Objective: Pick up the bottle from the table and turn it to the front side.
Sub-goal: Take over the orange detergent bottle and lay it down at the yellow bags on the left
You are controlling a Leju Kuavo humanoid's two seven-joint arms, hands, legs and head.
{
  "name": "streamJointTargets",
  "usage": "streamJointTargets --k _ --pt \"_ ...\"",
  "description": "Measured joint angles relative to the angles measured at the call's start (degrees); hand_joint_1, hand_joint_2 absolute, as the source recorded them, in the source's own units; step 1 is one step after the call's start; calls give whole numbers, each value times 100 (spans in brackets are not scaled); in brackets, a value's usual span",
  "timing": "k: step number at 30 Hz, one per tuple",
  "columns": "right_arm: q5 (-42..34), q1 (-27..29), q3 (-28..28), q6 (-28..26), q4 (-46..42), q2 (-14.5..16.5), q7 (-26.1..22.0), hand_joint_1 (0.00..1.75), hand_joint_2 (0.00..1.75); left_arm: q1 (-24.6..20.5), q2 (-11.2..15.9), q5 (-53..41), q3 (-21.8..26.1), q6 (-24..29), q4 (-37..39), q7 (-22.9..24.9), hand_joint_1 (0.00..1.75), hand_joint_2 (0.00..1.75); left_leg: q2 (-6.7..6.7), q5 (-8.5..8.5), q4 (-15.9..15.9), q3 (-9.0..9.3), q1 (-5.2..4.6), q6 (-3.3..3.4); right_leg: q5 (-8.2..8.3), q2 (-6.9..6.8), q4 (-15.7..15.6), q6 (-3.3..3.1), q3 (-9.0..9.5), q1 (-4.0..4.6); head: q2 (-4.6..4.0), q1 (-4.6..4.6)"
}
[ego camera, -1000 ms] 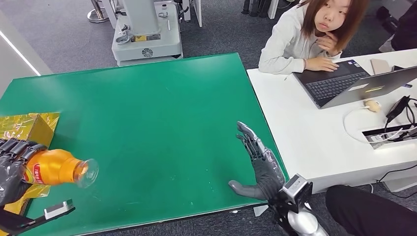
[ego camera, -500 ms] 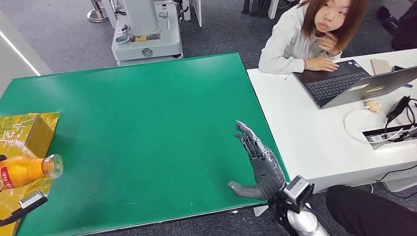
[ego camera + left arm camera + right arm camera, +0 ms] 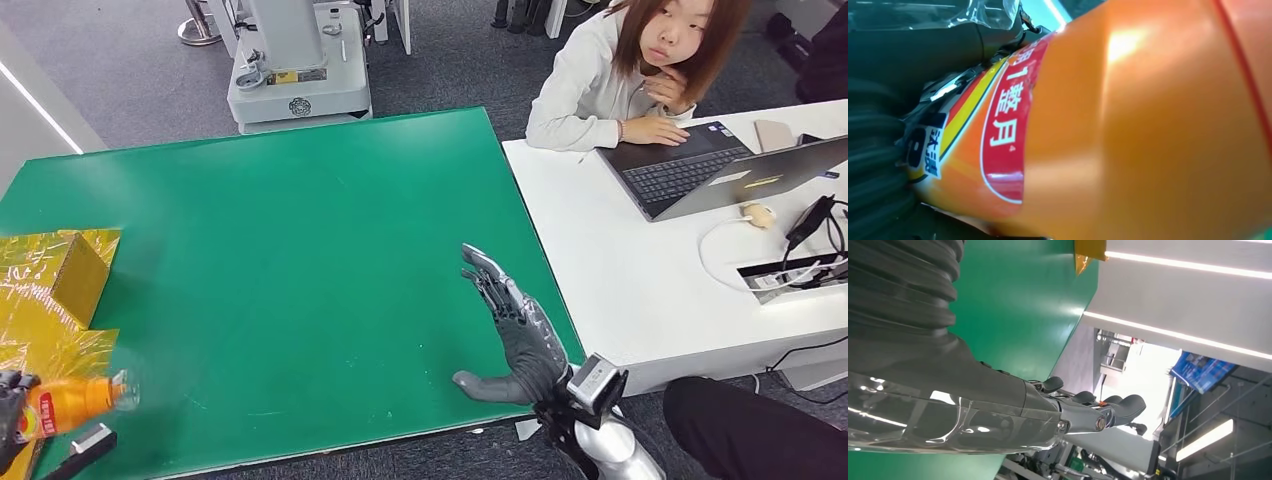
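Note:
An orange bottle [image 3: 72,402] with a red and yellow label lies sideways in my left hand [image 3: 10,425] at the lower left corner of the head view, its clear neck pointing right over the gold foil. In the left wrist view the bottle [image 3: 1128,130] is very close, with dark fingers [image 3: 878,165] wrapped around its label end. My right hand [image 3: 515,335] hovers flat over the green table [image 3: 300,220] near its right front edge, fingers stretched forward and thumb out, holding nothing. In the right wrist view the right hand [image 3: 998,405] reaches out above the green surface.
A gold box [image 3: 75,270] on crinkled gold foil sits at the table's left edge. A person [image 3: 640,70] sits at a white desk [image 3: 650,280] on the right with a laptop and cables. A grey machine base [image 3: 300,70] stands behind the table.
My left hand has carried the bottle down and to the left, toward the lower left corner. My right hand has shifted slightly left and forward over the table.

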Motion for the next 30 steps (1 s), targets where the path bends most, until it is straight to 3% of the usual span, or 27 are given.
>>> streamJointTargets --k 5,11,12,15,16,21,30 --pt "-24 -302 176 15 148 50 131 0 175 -475 -602 19 -902 324 980 140 153 175 -22 3 1 2 -3 3 0 -25 0 1 13 -2 0 0" --pt "-109 -536 347 27 328 66 158 0 175 -1030 -1072 24 -1479 569 1653 118 156 175 -77 4 -1 32 -12 6 -15 -80 -1 15 61 -9 0 0" --pt "-116 -552 367 24 346 66 155 0 175 -1084 -1113 25 -1531 595 1716 114 141 175 -86 5 -2 39 -13 7 -19 -88 -2 17 69 -10 0 0" --pt "-115 -604 428 5 399 70 149 0 175 -1226 -1221 26 -1696 683 1871 198 24 175 -108 9 -4 51 -14 9 -26 -107 -3 18 88 -11 0 0" --pt "-111 -630 450 -2 419 78 157 0 175 -1283 -1264 25 -1784 709 1922 286 0 175 -116 12 -4 55 -15 9 -26 -114 -3 17 93 -11 0 1" --pt "-79 -751 580 -25 510 157 226 0 175 -1521 -1438 17 -2255 777 2115 704 0 175 -134 27 -9 74 -17 6 -23 -133 -1 14 117 -13 0 -1" --pt "-13 -781 673 -33 587 191 251 0 175 -1703 -1550 0 -2641 785 2243 833 0 175 -136 35 -17 95 -22 1 -20 -134 1 10 127 -18 0 -1"
